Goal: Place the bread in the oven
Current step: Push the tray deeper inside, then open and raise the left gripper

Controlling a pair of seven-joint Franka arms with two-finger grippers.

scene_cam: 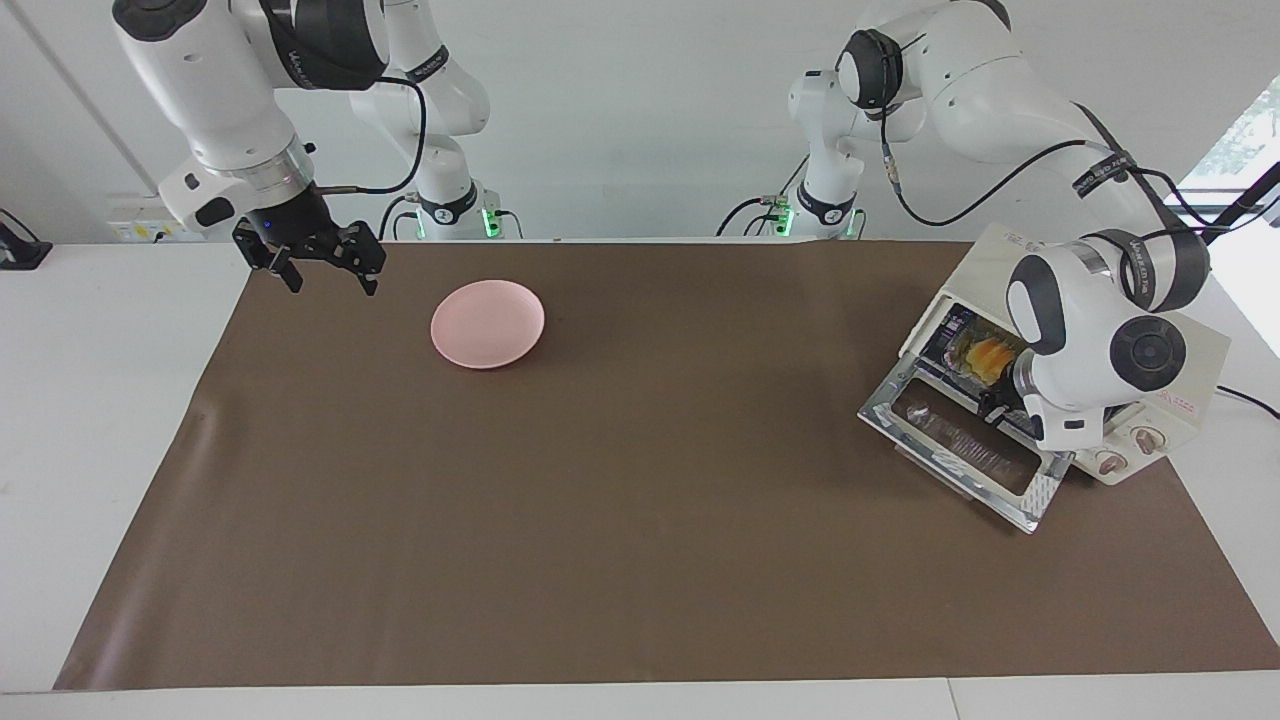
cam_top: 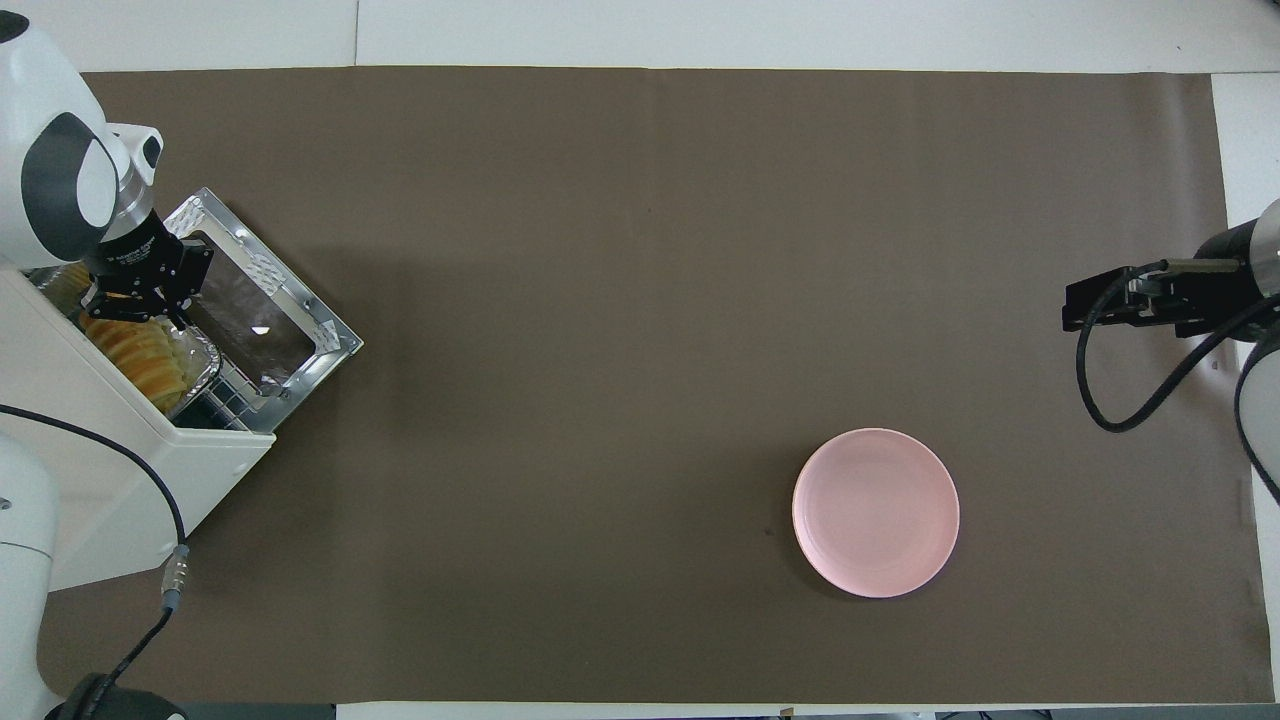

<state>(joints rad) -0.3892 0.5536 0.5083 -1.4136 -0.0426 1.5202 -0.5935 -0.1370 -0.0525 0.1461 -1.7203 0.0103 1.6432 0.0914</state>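
In the facing view, the bread (scene_cam: 982, 357) lies inside the oven (scene_cam: 1170, 400) at the frame's right, its door (scene_cam: 960, 450) dropped open; the left gripper (scene_cam: 995, 403) is at the oven's mouth, largely masked by its own wrist, while the right gripper (scene_cam: 322, 262), jaws spread and empty, waits at upper left over the bench (scene_cam: 640, 560) edge. In the overhead view, at the left edge, the left gripper (cam_top: 128, 308) sits on the bread (cam_top: 140, 350) and its foil tray (cam_top: 195, 365), jaws' state impossible to tell; the tray's corner pokes past the opening, so the job probably wants a level push deeper before a straight withdrawal.
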